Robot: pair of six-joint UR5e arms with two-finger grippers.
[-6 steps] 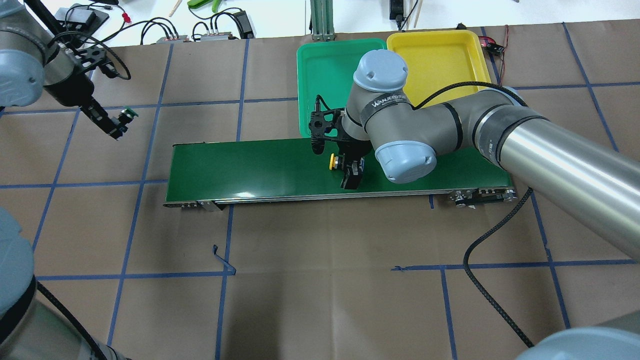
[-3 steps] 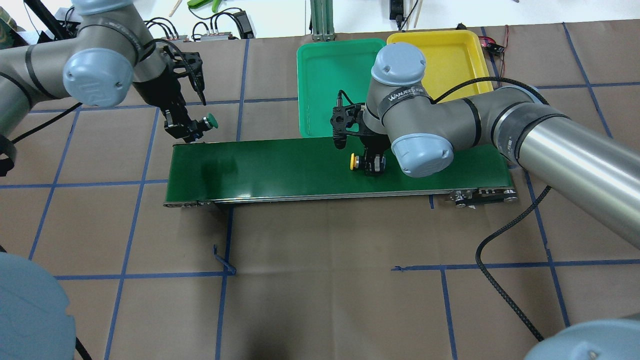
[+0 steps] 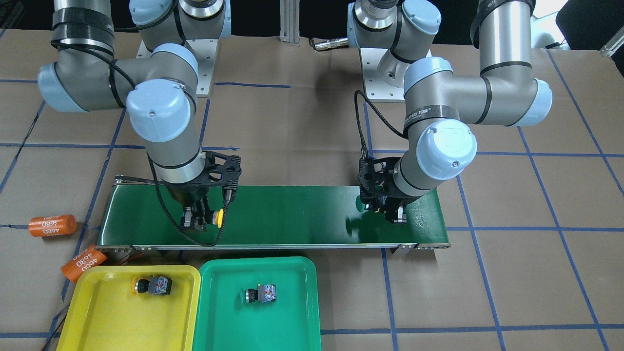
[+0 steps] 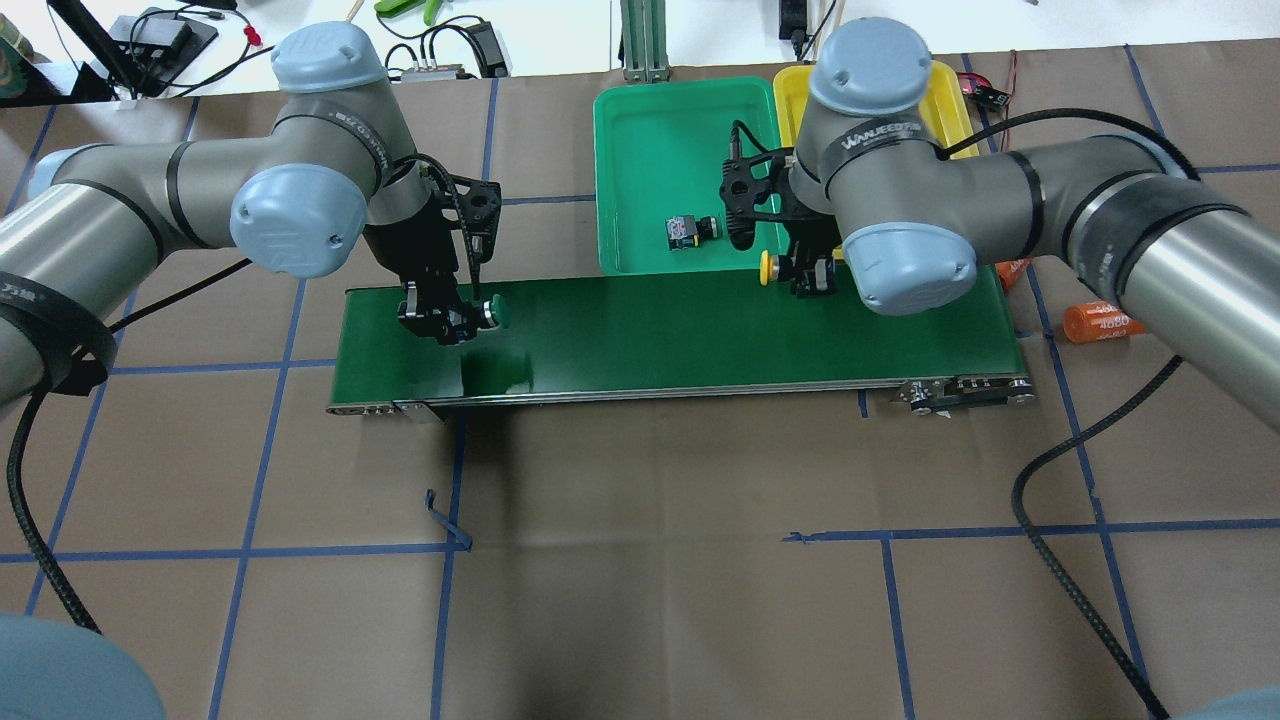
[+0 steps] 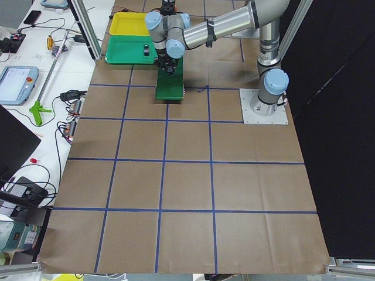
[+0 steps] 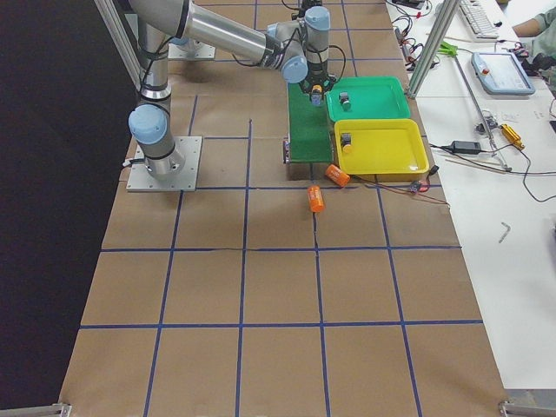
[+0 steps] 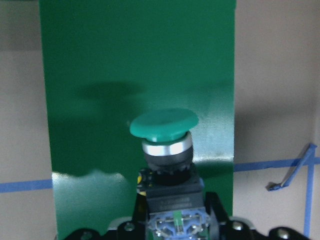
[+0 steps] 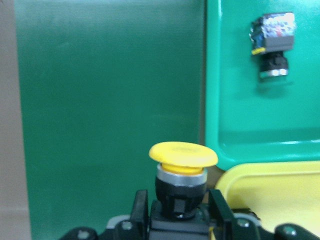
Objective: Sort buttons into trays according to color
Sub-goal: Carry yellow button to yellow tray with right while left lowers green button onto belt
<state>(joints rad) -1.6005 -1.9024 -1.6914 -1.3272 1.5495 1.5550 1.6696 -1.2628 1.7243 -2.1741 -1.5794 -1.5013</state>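
My left gripper (image 4: 450, 322) is shut on a green button (image 4: 495, 312) and holds it just above the left end of the dark-green belt (image 4: 650, 340); the left wrist view shows its cap (image 7: 164, 125) over the belt. My right gripper (image 4: 810, 278) is shut on a yellow button (image 4: 768, 265) at the belt's far edge, near where the green tray (image 4: 640, 150) and the yellow tray (image 4: 955, 110) meet. Another green-type button (image 3: 261, 293) lies on its side in the green tray (image 3: 273, 326). A yellow button (image 3: 151, 285) lies in the yellow tray (image 3: 97, 317).
Two orange cylinders marked 4680 (image 3: 51, 225) (image 3: 83, 263) lie on the brown paper off the belt's right end, beside the yellow tray. Cables and electronics sit on the white bench beyond the trays. An aluminium post (image 4: 640, 40) stands behind the green tray.
My left arm swung right, carrying the green button from the table's left side to over the belt's left end. My right arm moved rightward and toward the trays, and its gripper closed on the yellow button.
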